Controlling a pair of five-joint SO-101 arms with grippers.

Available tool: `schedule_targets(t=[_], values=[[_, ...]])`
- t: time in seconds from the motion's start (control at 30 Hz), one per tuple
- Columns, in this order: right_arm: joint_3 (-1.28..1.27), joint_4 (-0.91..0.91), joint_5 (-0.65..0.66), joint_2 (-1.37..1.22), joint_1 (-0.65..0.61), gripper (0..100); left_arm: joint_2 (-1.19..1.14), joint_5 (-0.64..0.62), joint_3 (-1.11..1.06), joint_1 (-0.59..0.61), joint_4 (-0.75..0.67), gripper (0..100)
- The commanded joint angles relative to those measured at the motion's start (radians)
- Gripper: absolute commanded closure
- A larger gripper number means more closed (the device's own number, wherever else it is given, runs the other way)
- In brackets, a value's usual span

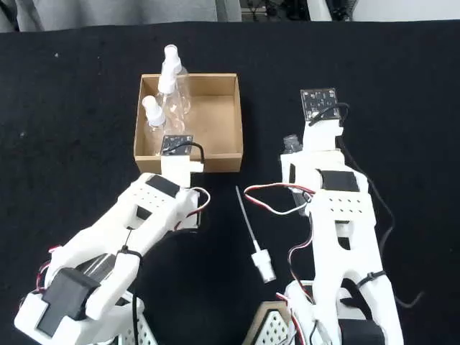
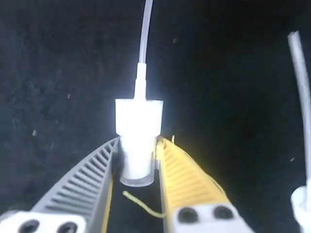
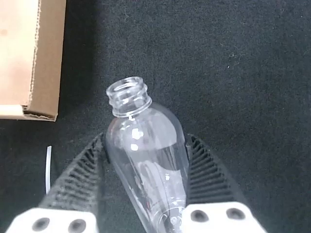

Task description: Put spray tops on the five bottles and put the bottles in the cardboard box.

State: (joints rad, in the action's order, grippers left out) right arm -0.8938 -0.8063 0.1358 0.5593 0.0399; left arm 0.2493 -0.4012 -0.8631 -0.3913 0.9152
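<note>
One clear bottle [image 3: 146, 165], its threaded neck open and without a top, is lying tilted between the fingers of the right gripper [image 3: 146, 141], which is clamping it from both sides above the black cloth [image 3: 243, 73]. One spray top [image 2: 138, 121] is sitting in the left gripper [image 2: 138, 144], whose grey and yellow fingers are pinching its narrower end while its dip tube is pointing away from the wrist. A loose spray top [image 1: 263, 264] is lying on the cloth between the two arms, its thin tube stretching toward the cardboard box [image 1: 238, 115]. Along the box's left side, capped bottles [image 1: 153, 115] are lining up, one poking over the back wall. The left arm [image 1: 144, 208] is hanging over the box's front wall, and the right arm [image 1: 338, 208] is standing just to the box's right.
</note>
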Motion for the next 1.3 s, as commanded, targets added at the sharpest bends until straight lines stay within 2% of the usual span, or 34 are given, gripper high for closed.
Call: schedule_targets(t=[0.0,0.17,0.43,0.6,0.87,1.07,1.27], values=[[0.007,0.028,-0.006,0.048,0.017,94.2,0.003,0.000,0.036,-0.008,0.091,97],[0.007,0.028,-0.006,0.048,0.017,94.2,0.003,0.008,0.022,-0.004,0.133,97],[0.005,0.028,-0.006,0.048,0.017,94.2,0.003,0.164,0.016,0.004,0.244,97],[0.005,0.028,-0.006,0.048,0.018,94.2,0.003,0.298,0.016,0.033,0.253,97],[0.005,0.028,-0.006,0.048,0.018,94.2,0.003,0.701,0.027,0.242,0.255,97],[0.005,0.028,-0.006,0.048,0.017,94.2,0.003,1.000,0.021,0.321,0.255,97],[0.005,0.028,-0.006,0.048,0.017,94.2,0.003,1.165,0.025,0.369,0.255,97]])
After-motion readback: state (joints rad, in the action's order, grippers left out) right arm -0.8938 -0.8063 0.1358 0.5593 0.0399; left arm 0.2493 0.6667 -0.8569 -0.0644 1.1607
